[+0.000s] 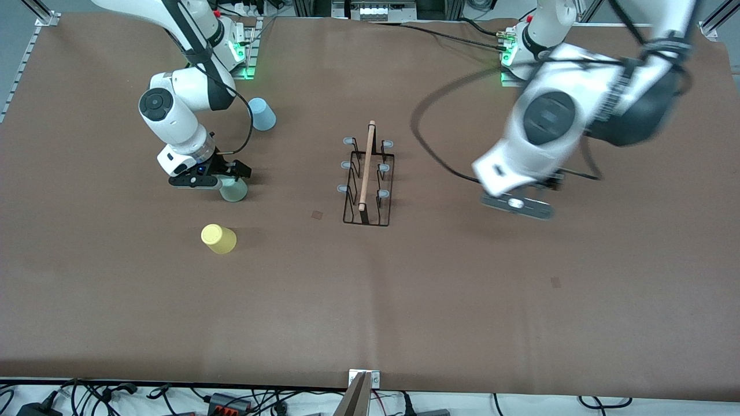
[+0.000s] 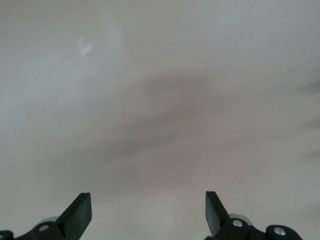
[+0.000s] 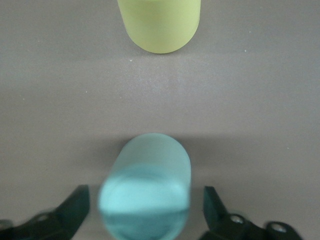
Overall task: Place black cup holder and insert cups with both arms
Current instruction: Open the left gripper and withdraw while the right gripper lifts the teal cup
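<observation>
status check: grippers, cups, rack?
Right gripper open, straddling mint cup, not closed. Left gripper open, empty, over bare table. Black cup holder upright mid-table, pegs empty. Yellow cup, blue cup untouched; nothing blocking.

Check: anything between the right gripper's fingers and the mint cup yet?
Nothing. In the right wrist view the right gripper is open, with the mint green cup between its fingers, small gaps either side. The yellow cup stands apart.

Front camera looks down high across the table [image 1: 370,300]; wrist cameras hover close, right sharing the yellow cup [image 3: 159,25].
</observation>
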Controlling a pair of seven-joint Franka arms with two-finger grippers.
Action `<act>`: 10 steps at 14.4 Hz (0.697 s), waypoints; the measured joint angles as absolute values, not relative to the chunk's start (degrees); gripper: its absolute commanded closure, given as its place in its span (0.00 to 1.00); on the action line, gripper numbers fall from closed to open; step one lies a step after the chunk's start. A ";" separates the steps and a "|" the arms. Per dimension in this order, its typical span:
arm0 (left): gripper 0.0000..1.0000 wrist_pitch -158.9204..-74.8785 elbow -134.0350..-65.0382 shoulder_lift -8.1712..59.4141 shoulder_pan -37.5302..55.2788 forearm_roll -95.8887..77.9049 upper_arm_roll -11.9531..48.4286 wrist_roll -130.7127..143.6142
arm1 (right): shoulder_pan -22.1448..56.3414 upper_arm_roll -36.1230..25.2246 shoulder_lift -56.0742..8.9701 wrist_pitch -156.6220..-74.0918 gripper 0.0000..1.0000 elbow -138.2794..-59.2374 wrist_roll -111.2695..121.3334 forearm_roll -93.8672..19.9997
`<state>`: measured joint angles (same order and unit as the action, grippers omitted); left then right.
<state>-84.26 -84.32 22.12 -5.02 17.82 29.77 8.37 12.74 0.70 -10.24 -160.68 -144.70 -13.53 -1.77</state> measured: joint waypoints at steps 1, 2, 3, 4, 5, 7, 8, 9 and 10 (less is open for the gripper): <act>0.00 -81.70 -84.39 22.22 -7.96 17.71 29.73 5.54 | 12.74 0.67 -10.21 -160.75 0.00 -144.69 -13.53 -1.77; 0.00 -79.40 -84.42 22.29 -10.37 17.58 29.72 3.90 | 12.73 0.63 -10.14 -160.87 0.00 -144.67 -13.53 -1.77; 0.00 -77.22 -84.44 22.30 -12.35 17.50 29.74 3.07 | 12.72 0.58 -10.00 -160.96 0.00 -144.62 -13.53 -1.77; 0.00 -75.43 -84.44 22.29 -13.94 17.40 29.78 2.46 | 12.72 0.55 -9.84 -161.01 0.00 -144.57 -13.53 -1.77; 0.00 -74.31 -84.44 22.29 -15.37 17.07 29.82 1.43 | 12.72 0.53 -9.74 -161.02 0.00 -144.54 -13.53 -1.77; 0.00 -73.19 -83.96 22.26 -17.34 15.80 29.83 0.15 | 12.72 0.51 -9.74 -161.02 0.14 -144.55 -13.53 -1.77; 0.00 -71.80 -83.20 22.22 -17.76 15.37 29.85 -0.27 | 12.72 0.51 -9.74 -161.02 0.35 -144.55 -13.50 -1.77; 0.00 -70.01 -81.73 22.16 -17.84 15.25 29.88 -0.58 | 12.72 0.51 -9.74 -161.03 0.48 -144.55 -13.36 -1.77; 0.00 -68.80 -79.74 22.06 -17.82 15.22 29.97 -0.81 | 12.72 0.51 -9.74 -161.03 0.59 -144.54 -13.08 -1.77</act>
<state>-68.80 -79.74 22.06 -17.82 15.22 29.97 -0.81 12.72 0.51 -9.74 -161.03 -144.54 -13.08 -1.77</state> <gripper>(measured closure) 0.000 0.207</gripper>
